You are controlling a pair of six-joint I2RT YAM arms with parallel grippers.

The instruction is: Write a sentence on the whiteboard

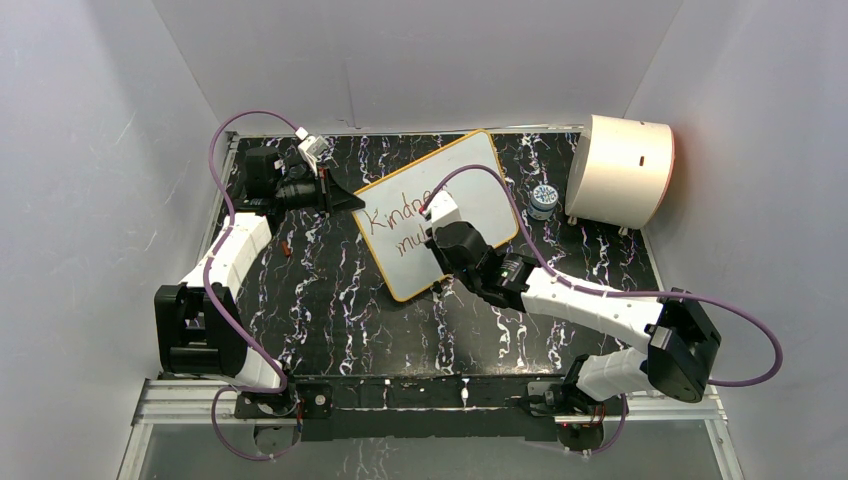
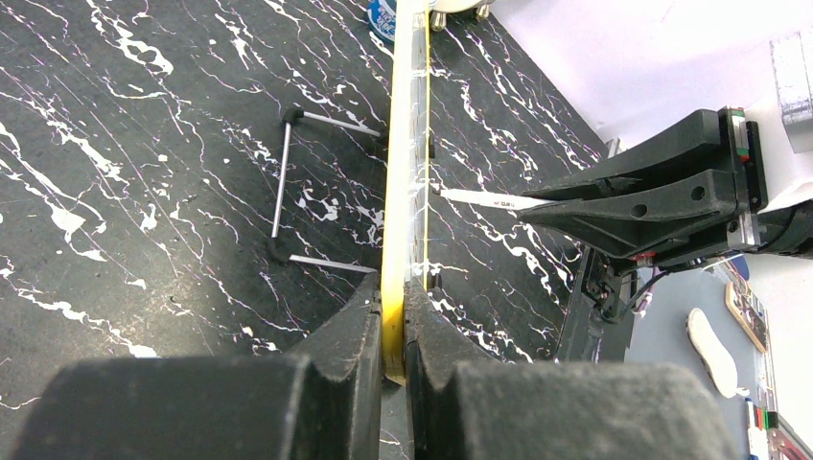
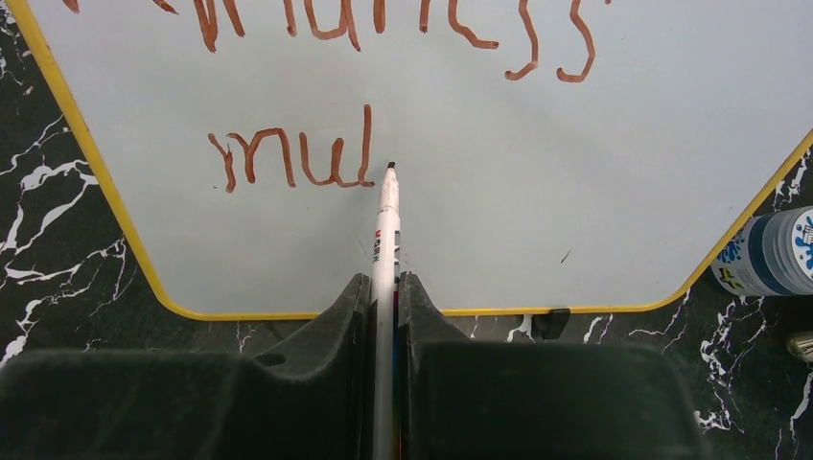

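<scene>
Yellow whiteboard (image 2: 406, 144) edge sits pinched in left end effector (image 2: 393, 299).

marker (image 3: 385, 225) in right end effector (image 3: 383, 284), beside sentence (image 3: 367, 144)

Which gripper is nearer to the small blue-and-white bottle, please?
Right. The right gripper holds a marker over the whiteboard; the left gripper clamps the board's edge farthest from the bottle.

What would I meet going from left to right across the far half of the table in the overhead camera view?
Black left gripper, its jaws shut on the board's edge → flat white whiteboard with a thin yellow rim → small blue-and-white jar → cream half-cylinder drum.
</scene>
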